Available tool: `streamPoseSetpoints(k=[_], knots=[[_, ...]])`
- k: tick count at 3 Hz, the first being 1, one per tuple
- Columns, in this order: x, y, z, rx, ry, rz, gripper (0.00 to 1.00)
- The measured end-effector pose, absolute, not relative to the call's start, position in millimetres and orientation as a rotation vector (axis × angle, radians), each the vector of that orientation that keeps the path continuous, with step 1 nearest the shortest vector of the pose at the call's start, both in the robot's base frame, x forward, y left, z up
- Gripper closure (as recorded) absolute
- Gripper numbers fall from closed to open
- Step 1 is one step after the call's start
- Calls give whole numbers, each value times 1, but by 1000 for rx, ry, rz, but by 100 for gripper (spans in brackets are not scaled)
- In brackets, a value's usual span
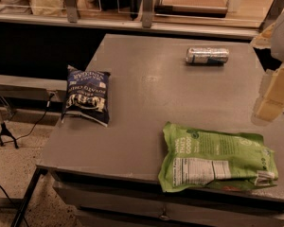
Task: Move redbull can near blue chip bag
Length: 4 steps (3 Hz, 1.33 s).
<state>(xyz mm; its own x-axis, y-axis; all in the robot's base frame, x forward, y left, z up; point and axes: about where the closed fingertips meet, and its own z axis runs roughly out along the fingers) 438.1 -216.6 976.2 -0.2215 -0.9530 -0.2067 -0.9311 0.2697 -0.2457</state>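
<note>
With the can (207, 56) lying sideways near the bench's (142, 93) far edge, well apart from the blue bag (86, 96) at the left edge, we fear our gripper (273, 97), over the right edge, fully open, may roll it.

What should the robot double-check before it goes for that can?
1. The redbull can is in view, lying on its side at the far side of the table: ok.
2. Can held: not ok; the gripper hangs at the right edge, apart from it.
3. Can near the blue chip bag: not ok, far apart.
4. Room on the table right of that bag: ok.
5. The green bag lies off the can-to-bag path: ok.
</note>
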Motion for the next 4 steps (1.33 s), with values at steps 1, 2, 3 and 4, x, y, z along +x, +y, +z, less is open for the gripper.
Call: streamPoseSetpoints(k=[1,2,3,4], knots=[[438,-217,977,-1724,2229,-101,0],[453,-219,982,-1730,2206,-148,0],[491,-230,985,-1765,2159,-199,0],[541,-245,989,-1806,2098,-230,0]])
